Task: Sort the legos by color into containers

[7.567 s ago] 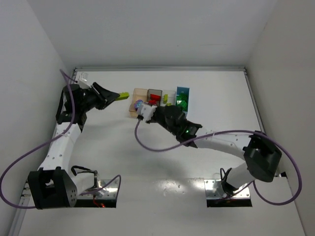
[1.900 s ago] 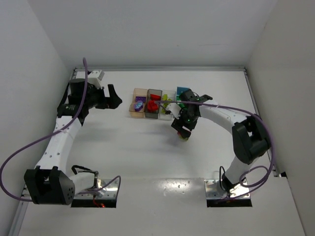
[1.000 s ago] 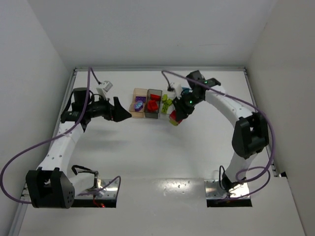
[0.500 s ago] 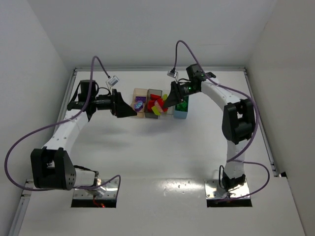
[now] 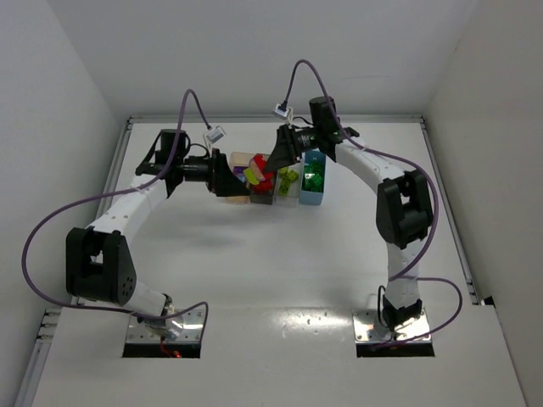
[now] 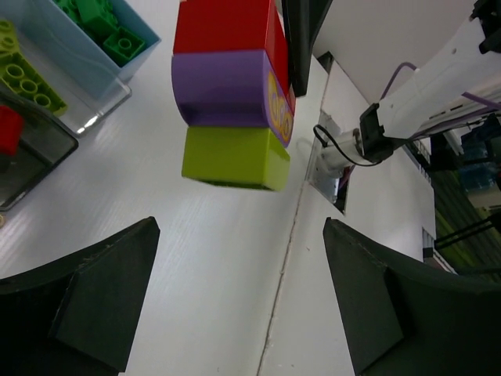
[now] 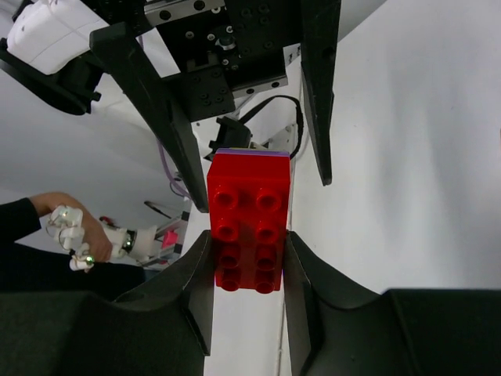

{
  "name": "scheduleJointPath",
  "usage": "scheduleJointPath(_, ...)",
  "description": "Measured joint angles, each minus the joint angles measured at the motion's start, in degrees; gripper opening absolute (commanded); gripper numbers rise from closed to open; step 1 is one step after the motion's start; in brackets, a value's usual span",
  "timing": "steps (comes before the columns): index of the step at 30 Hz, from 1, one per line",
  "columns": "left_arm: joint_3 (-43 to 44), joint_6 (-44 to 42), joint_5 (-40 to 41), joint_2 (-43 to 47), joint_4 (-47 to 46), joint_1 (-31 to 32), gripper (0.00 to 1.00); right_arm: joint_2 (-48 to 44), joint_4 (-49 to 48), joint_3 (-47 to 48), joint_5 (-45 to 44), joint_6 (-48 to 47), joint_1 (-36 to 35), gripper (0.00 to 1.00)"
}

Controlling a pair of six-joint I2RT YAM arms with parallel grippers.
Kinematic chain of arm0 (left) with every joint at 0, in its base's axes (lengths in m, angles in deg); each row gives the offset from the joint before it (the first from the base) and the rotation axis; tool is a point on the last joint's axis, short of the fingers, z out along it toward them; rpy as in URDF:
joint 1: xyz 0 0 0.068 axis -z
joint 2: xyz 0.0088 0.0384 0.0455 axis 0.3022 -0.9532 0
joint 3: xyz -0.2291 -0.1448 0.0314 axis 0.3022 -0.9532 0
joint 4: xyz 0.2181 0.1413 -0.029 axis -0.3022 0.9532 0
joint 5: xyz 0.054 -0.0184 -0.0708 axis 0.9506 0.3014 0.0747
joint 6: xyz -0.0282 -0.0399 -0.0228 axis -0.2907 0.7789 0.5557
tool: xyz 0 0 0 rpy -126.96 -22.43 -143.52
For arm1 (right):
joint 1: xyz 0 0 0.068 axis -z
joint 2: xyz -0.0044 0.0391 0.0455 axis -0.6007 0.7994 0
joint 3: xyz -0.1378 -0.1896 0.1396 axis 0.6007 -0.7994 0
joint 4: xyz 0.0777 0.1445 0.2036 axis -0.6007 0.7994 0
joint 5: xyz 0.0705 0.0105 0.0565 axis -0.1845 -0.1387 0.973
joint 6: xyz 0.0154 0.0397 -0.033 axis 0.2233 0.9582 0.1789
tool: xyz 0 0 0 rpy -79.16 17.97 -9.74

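Note:
A stack of three legos, red (image 6: pixel 223 25) on purple (image 6: pixel 227 88) on lime (image 6: pixel 235 158), hangs above the row of containers (image 5: pixel 288 192). My right gripper (image 7: pixel 249 266) is shut on its red brick (image 7: pixel 250 211); in the top view that gripper (image 5: pixel 271 161) and the stack (image 5: pixel 259 171) are over the bins. My left gripper (image 6: pixel 243 290) is open and faces the stack's lime end, which lies just beyond its fingertips. In the top view it (image 5: pixel 239 176) is close to the left of the stack.
The light blue bin (image 6: pixel 125 66) holds green bricks. Beside it the clear bin (image 6: pixel 94 117) holds lime ones and the dark grey bin (image 6: pixel 39 168) a red one. The tan bin (image 5: pixel 240 159) is leftmost, partly behind my left gripper. The left gripper's fingers (image 7: pixel 168 117) show ahead in the right wrist view.
My right gripper has carried the stack up and left, over the bins. My left gripper has swung right, up to the stack, its jaws wide open.

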Motion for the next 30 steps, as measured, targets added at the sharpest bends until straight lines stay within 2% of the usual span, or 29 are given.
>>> scheduleJointPath(5, 2.0, 0.0, 0.0, -0.5, -0.9, 0.3, 0.9, 0.0, -3.2, 0.0, 0.2, 2.5, -0.8, 0.03)
scheduleJointPath(12, 2.3, 0.0, -0.3, -0.8, -1.5, 0.3, 0.77, 0.0, -4.9, -0.1, 0.6, 3.6, -1.2, 0.03)
scheduleJointPath(19, 3.1, -0.3, -2.0, -1.1, -1.9, 0.6, 0.72, -0.7, -5.8, -2.6, 1.3, 4.2, -2.3, 0.03)
scheduleJointPath(23, 3.1, -0.8, -2.9, -1.2, -1.9, 1.4, 0.6, -0.8, -6.2, -3.9, 1.3, 4.4, -2.7, 0.03)
scheduleJointPath(24, 3.1, -0.9, -3.0, -1.2, -1.9, 1.4, 0.5, -0.8, -6.3, -4.0, 1.3, 4.4, -2.8, 0.03)
scheduleJointPath(25, 3.1, -0.9, -3.1, -1.3, -1.9, 1.4, 0.45, -0.8, -6.3, -4.1, 1.3, 4.4, -2.9, 0.03)
scheduleJointPath(26, 3.1, -1.1, -3.0, -1.4, -1.9, 1.4, 0.34, -0.8, -6.4, -4.1, 1.7, 4.5, -3.0, 0.03)
scheduleJointPath(30, 3.2, 0.0, -3.8, -1.9, -1.9, 1.2, 0.22, -1.0, -7.4, -4.2, 1.7, 3.6, -2.9, 0.03)
